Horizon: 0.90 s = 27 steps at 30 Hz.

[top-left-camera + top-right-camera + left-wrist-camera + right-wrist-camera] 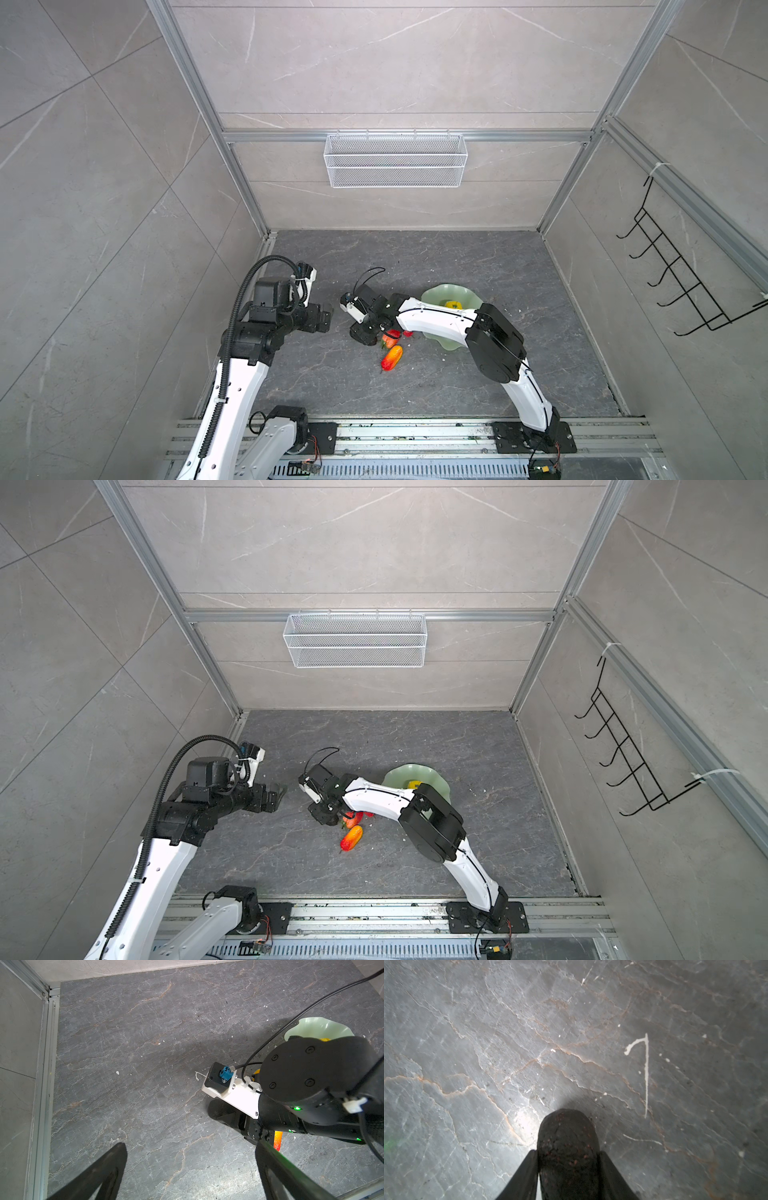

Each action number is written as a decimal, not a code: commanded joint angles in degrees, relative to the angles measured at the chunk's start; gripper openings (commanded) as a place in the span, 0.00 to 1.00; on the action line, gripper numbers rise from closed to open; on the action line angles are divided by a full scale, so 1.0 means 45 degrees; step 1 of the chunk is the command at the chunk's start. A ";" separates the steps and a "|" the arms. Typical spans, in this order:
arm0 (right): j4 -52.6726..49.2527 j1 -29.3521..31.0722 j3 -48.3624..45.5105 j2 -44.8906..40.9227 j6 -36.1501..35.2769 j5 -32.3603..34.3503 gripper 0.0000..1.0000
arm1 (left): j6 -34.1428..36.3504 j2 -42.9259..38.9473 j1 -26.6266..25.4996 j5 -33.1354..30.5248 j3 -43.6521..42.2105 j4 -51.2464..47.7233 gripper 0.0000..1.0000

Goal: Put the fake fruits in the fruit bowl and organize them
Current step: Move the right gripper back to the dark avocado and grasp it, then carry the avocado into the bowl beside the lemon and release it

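In the right wrist view my right gripper [568, 1153] is shut on the dark speckled avocado [568, 1136], both fingers against its sides, low over the floor. In both top views that gripper [362, 333] [325, 814] hides the avocado. A red-orange fruit [392, 358] [351, 838] lies just in front of it. Another red-orange fruit [390, 340] with a bit of green lies half under the gripper. The mint-green fruit bowl [440, 291] [405, 769] holds the yellow fruit [453, 304], and my right arm crosses over it. My left gripper [193, 1167] [328, 318] hangs open over bare floor.
A white wire basket [395, 160] hangs on the back wall. A black hook rack [681, 270] hangs on the right wall. The right arm's elbow [494, 345] rises over the bowl's near rim. The aluminium rail [415, 436] runs along the front edge.
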 commanded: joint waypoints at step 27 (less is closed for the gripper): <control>-0.0571 -0.3272 -0.8396 -0.9614 0.0812 0.3548 0.09 | 0.0228 -0.0136 0.0075 0.0073 0.0043 0.0300 1.00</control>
